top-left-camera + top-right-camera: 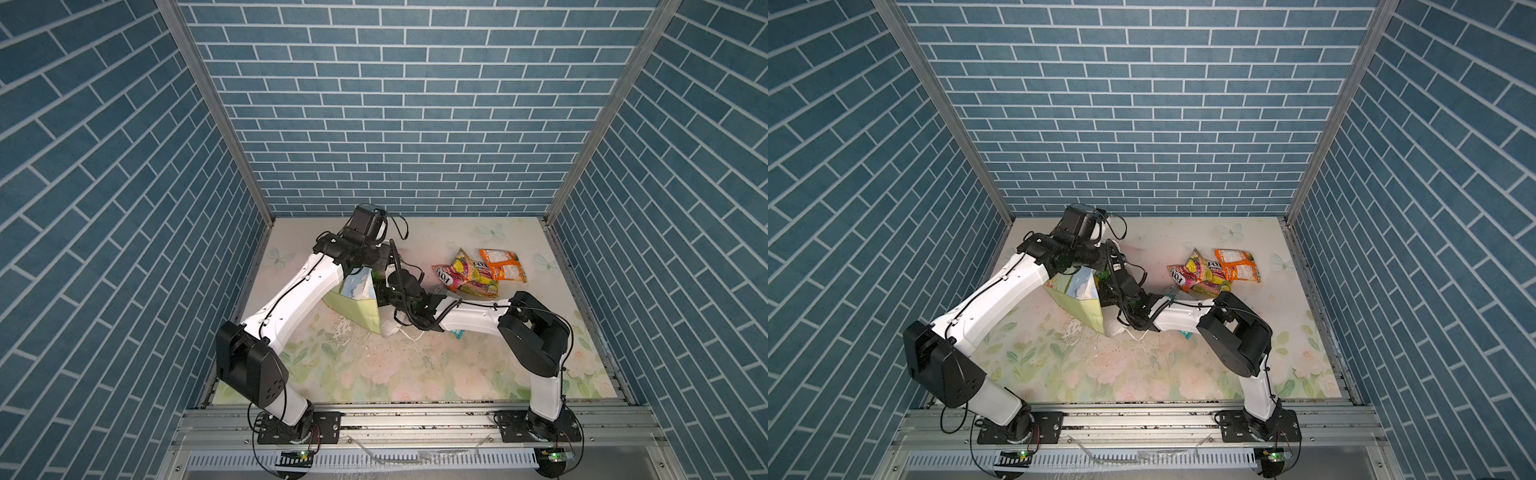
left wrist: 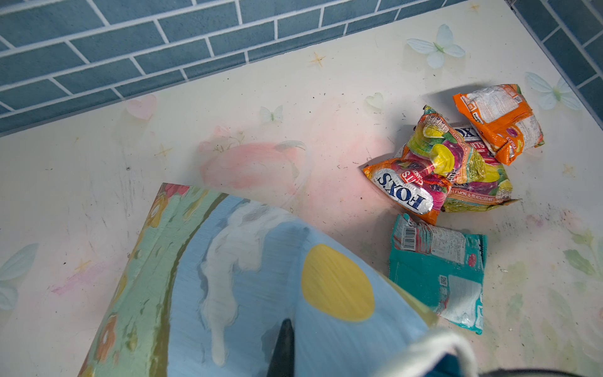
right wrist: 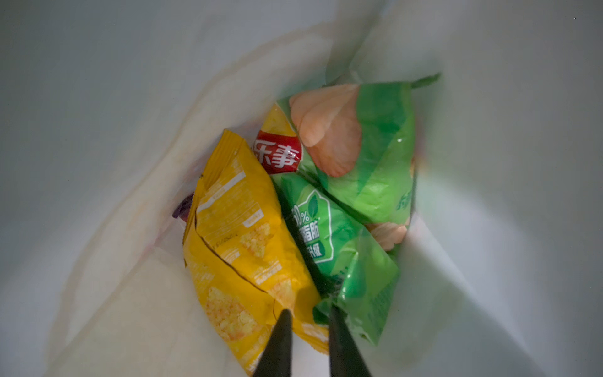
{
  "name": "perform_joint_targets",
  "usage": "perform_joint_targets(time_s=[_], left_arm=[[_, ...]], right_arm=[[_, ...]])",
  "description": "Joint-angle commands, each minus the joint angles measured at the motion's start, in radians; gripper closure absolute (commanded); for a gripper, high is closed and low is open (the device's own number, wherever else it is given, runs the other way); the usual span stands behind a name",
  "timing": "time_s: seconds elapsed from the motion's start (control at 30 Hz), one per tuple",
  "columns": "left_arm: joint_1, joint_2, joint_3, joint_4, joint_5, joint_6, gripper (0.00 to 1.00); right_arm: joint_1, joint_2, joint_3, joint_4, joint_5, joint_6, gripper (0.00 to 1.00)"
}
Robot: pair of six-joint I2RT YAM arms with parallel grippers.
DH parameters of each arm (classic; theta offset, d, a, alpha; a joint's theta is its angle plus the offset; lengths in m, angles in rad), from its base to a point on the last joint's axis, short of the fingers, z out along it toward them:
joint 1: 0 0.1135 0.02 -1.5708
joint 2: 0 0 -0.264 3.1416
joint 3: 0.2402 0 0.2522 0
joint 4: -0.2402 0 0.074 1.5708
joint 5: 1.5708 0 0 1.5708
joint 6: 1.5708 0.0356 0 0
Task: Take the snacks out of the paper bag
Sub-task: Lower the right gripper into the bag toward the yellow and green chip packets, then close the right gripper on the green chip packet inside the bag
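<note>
Nearest, the paper bag [image 1: 356, 307] lies on its side on the floral surface [image 1: 374, 370]. Its long axis runs roughly crosswise and its mouth faces the right arm, apparently so that arm can reach straight in. The right gripper [image 3: 308, 326] is inside, fingers narrowly apart over the seam where the yellow packet [image 3: 235, 248] meets a green packet [image 3: 342, 254]; whether they pinch either cannot be told. Both packets lie lengthwise along the bag's depth, short ends toward the mouth. A second green packet [image 3: 375, 147] and a purple sliver [image 3: 183, 209] sit deeper. The left gripper [image 2: 283, 339], fingers closed on the bag's upper wall by the cord handle [image 2: 434, 349], seemingly holds the mouth agape. Farther off — already out of the bag — lie the teal packet [image 2: 437, 271], then the fruit-print packets [image 2: 440, 166] and the orange packet [image 2: 499, 120], heaped together.
</note>
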Motion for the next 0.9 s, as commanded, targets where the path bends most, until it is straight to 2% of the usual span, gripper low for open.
perform_joint_targets(time_s=[0.0,0.13,0.23,0.87], left_arm=[[-0.01,-0.021,0.0,-0.004,0.018,-0.002,1.0],[-0.009,-0.017,0.001,-0.009,-0.012,0.01,1.0],[-0.01,-0.018,-0.002,-0.01,-0.034,0.016,1.0],[-0.007,-0.006,-0.001,-0.014,-0.044,0.014,1.0]], right_arm=[[-0.016,0.009,0.012,0.034,0.001,0.011,0.84],[-0.015,0.002,-0.002,0.049,0.002,-0.011,0.97],[-0.016,-0.007,-0.005,0.049,-0.008,-0.015,0.99],[-0.016,-0.126,-0.086,0.046,0.036,-0.045,1.0]])
